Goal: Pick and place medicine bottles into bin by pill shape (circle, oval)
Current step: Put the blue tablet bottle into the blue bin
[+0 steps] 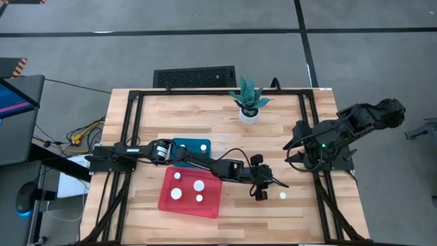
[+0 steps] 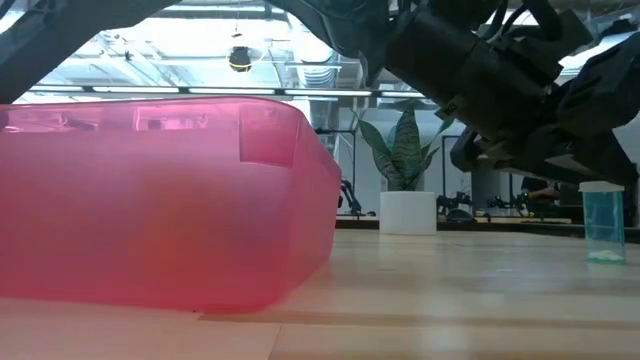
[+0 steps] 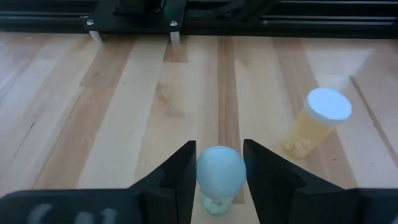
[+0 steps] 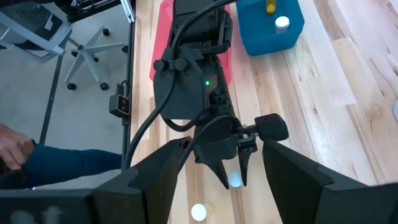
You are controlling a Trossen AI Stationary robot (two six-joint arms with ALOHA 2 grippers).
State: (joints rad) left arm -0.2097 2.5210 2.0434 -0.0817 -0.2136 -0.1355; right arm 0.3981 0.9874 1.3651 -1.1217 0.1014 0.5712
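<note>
Stretched across the table (image 1: 287, 116) from the left — left end effector (image 1: 261, 195) down near the front right area, fingers (image 3: 180, 177) set narrow on either side of a pale-capped medicine bottle (image 3: 219, 173), flanking the cap closely; true contact impossible to confirm. Just beside it, a second bottle (image 3: 314, 124) with a white cap and yellowish body, upright on the wood and apart from the fingers. Over in the pink bin (image 1: 167, 198) — four white caps (image 1: 199, 185) showing, well left of the action. Behind that, a blue bin (image 1: 205, 145) partly under the arm, a white-capped bottle (image 4: 282, 23) inside. Parked at the table's right edge, raised, right end effector (image 4: 217, 171) spread wide and holding nothing. Potted plant (image 1: 248, 102) at the back centre. Seen low across the table, one bottle (image 2: 603, 222) upright at the far right.
</note>
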